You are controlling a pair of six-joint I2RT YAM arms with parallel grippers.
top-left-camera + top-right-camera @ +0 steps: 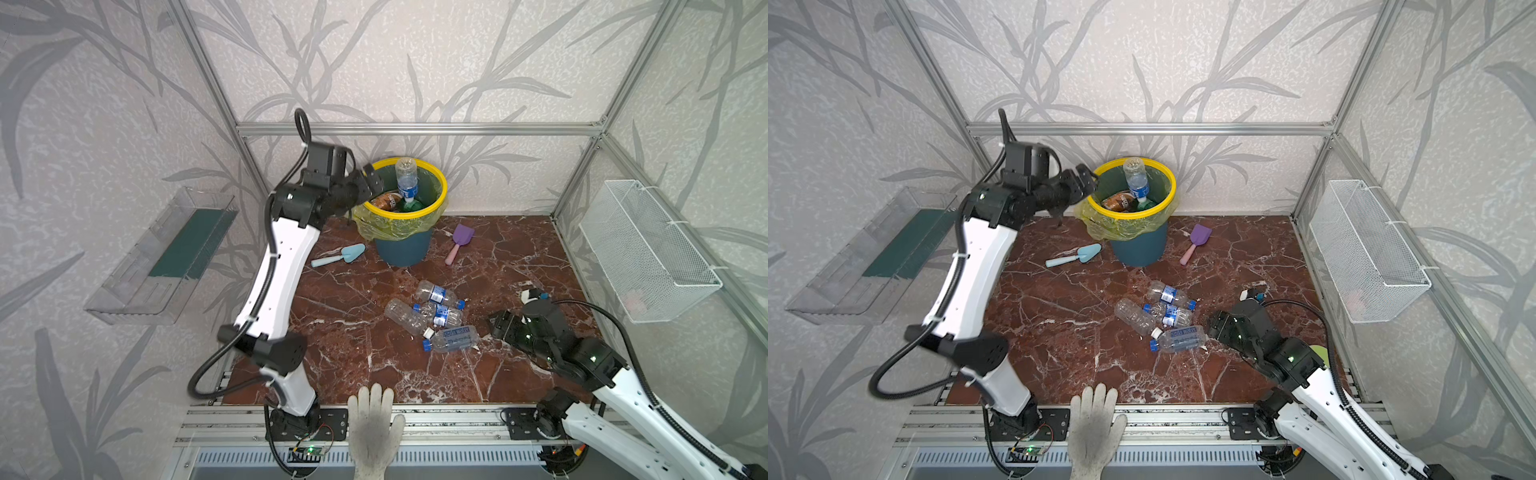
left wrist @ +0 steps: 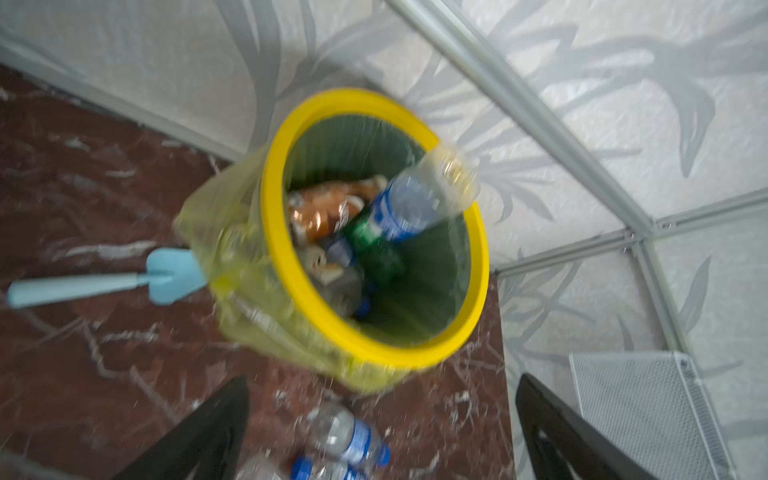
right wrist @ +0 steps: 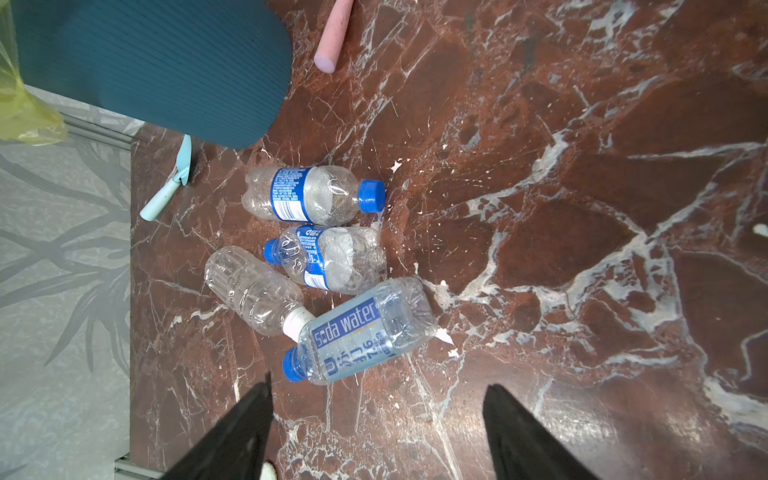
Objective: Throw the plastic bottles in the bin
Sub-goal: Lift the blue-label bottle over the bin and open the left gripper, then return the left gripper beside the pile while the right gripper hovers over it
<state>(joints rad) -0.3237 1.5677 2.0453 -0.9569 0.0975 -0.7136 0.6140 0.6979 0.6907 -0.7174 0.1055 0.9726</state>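
both top views look down from high in front, facing the bin (image 1: pixel 400 214) at the back wall. the left wrist view looks closely into the bin; the right wrist view faces the lying bottles (image 3: pixel 332 266) before it. all four share both.

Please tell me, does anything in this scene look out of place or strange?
Yes. One clear bottle in the bin sits neck down, its base poking above the yellow rim, perhaps caught mid-drop. A white work glove rests on the front rail, unrelated to the task.
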